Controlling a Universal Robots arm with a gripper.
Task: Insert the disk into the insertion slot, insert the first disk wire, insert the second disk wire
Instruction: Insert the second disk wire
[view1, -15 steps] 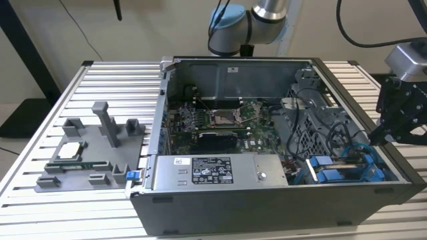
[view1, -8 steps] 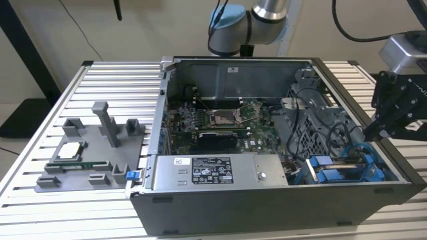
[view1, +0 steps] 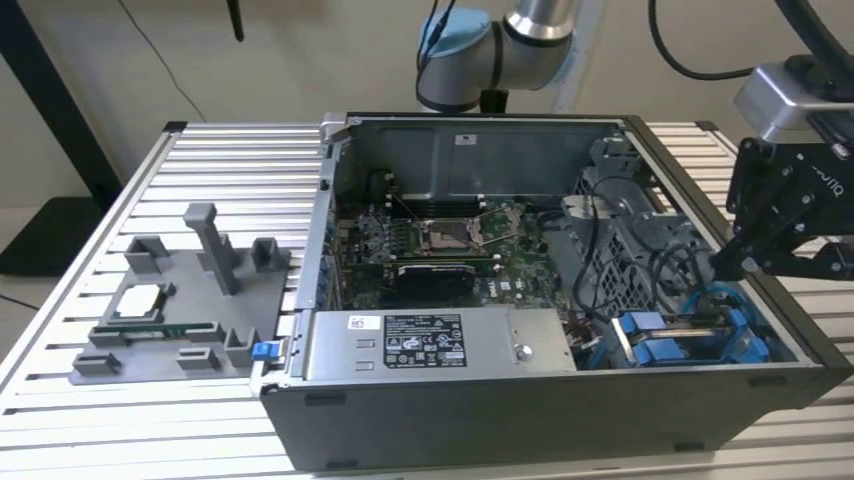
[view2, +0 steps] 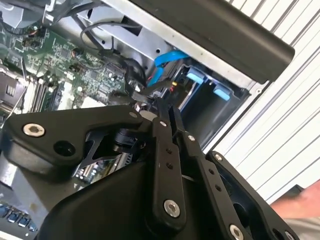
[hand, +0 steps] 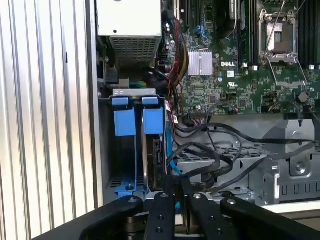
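The pincer (hand: 175, 182), fingers pressed together on nothing visible, hangs over the disk (hand: 152, 150) seated in the insertion slot (hand: 107, 150) beside black wires (hand: 220, 160).

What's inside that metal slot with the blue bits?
The disk stands on edge in the insertion slot, in its blue carrier, with a second blue carrier beside it. The gripper hides the slot's near end, so the disk's connectors cannot be seen.

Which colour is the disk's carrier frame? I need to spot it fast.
Bright blue; the disk's carrier frame shows best in the first wrist view.
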